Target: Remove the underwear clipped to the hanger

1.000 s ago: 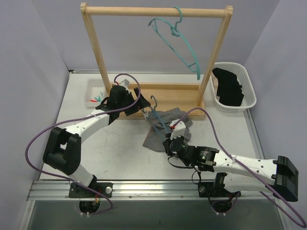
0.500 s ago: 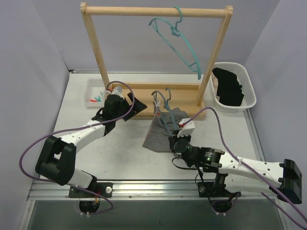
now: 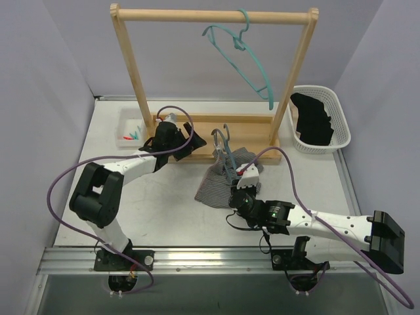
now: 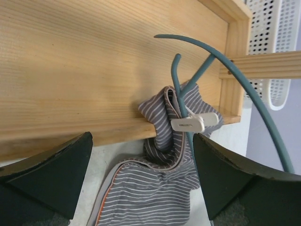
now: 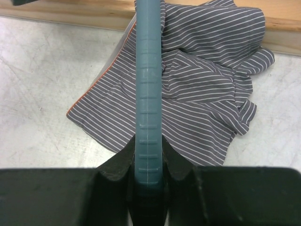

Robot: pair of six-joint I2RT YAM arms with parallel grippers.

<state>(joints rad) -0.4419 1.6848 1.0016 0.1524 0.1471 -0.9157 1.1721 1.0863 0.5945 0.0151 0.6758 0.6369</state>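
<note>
The grey striped underwear (image 3: 216,187) lies partly on the table, its upper end clipped by a white clip (image 3: 250,170) to a teal hanger (image 3: 227,156). My right gripper (image 3: 235,186) is shut on that hanger's bar (image 5: 148,108), with the underwear (image 5: 202,89) under and behind it. My left gripper (image 3: 189,143) is open and empty just left of the hanger. In its wrist view the clip (image 4: 193,123), the hanger (image 4: 186,89) and the underwear (image 4: 160,193) lie between and beyond its fingers (image 4: 49,176). The black underwear (image 3: 314,121) lies in the white basket (image 3: 341,111).
A wooden rack (image 3: 213,14) stands at the back, its base board (image 3: 249,128) right behind the hanger. A second teal hanger (image 3: 243,62) hangs from the top rail. A small tray (image 3: 125,123) with red and green clips sits at the back left.
My right gripper has shifted the hanger with the grey underwear. My left gripper has moved down a little, still open.
</note>
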